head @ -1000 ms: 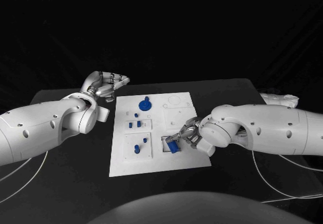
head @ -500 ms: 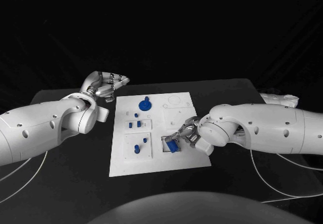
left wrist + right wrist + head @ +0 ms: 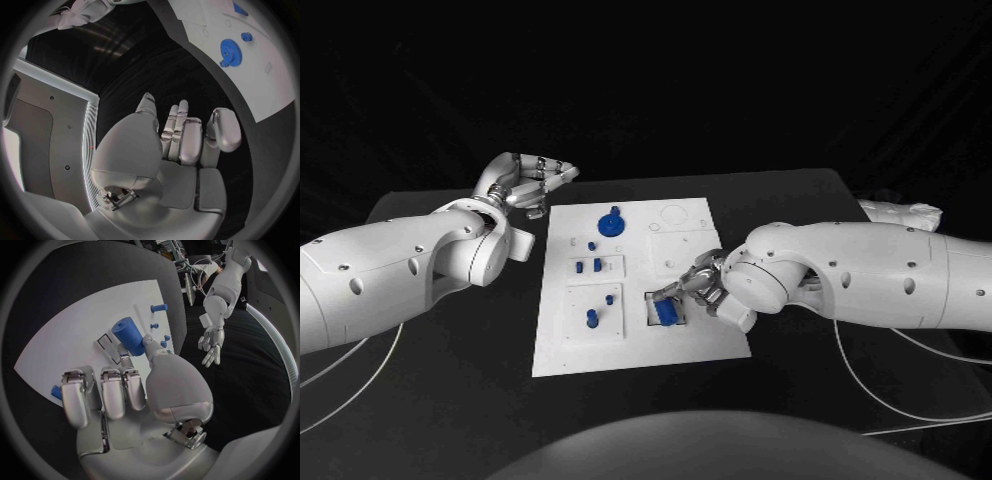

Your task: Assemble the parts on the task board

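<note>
Right hand: the silver right hand (image 3: 700, 289) sits over the near right part of the white rectangular task board (image 3: 689, 345), fingers curled down, thumb against a blue cylindrical part (image 3: 128, 337).
Blue cylindrical part: it is held tilted above a dark-edged rectangle on the board, in the right hand's fingertips; in the head view it shows at (image 3: 669, 312). The thumb touches its side; a finger holds it from the other side.
Small blue piece at the fingers: a small blue piece (image 3: 56, 391) shows just beside the outer curled finger in the right wrist view, partly hidden.
Small blue pegs: beyond the right hand, toward the left hand, several small blue pegs (image 3: 593, 266) stand on a raised white tile, and a blue part (image 3: 593, 319) sits on the nearer tile.
Blue gear: a blue toothed gear (image 3: 610, 222) lies on the far part of the board, between the two hands.
Left hand: the silver left hand (image 3: 528, 181) hovers off the board's far left corner, above the black table (image 3: 444, 370), fingers loosely curled, holding nothing.
</note>
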